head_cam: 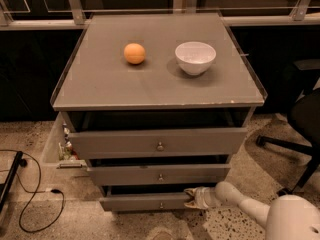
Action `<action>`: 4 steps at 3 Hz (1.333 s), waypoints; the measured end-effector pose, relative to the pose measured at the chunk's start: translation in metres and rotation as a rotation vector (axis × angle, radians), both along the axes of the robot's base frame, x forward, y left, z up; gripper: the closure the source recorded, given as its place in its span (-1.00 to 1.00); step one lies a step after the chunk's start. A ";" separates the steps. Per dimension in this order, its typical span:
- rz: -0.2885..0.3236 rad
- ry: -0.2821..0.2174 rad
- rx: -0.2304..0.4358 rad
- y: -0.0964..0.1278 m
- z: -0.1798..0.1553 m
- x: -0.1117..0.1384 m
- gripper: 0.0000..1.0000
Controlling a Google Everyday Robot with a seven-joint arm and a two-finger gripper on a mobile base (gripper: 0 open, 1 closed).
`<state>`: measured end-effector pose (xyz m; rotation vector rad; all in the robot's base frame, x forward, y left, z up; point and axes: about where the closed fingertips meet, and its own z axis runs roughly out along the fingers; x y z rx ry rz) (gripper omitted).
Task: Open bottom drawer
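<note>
The grey cabinet (150, 89) has three drawers. The bottom drawer (142, 202) is the lowest, smallest-looking grey front, with a small round metal knob (161, 205) at its centre. It stands a little way out from the cabinet. My gripper (189, 198) is at the drawer's right end, level with its front, with the white arm (240, 201) coming in from the lower right. The gripper touches or is very near the drawer front. The drawer's inside is hidden.
An orange (134, 53) and a white bowl (195, 57) sit on the cabinet top. The top drawer (157, 143) and middle drawer (160, 174) also stand slightly out. A black cable (30, 194) lies on the floor at left. An office chair (300, 134) stands at right.
</note>
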<state>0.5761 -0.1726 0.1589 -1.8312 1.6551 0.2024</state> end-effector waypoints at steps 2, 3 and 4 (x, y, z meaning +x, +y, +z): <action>0.000 -0.001 0.000 0.000 0.004 0.000 0.62; 0.000 -0.001 0.000 0.000 0.004 0.000 0.16; 0.007 0.022 0.040 -0.009 -0.001 -0.012 -0.31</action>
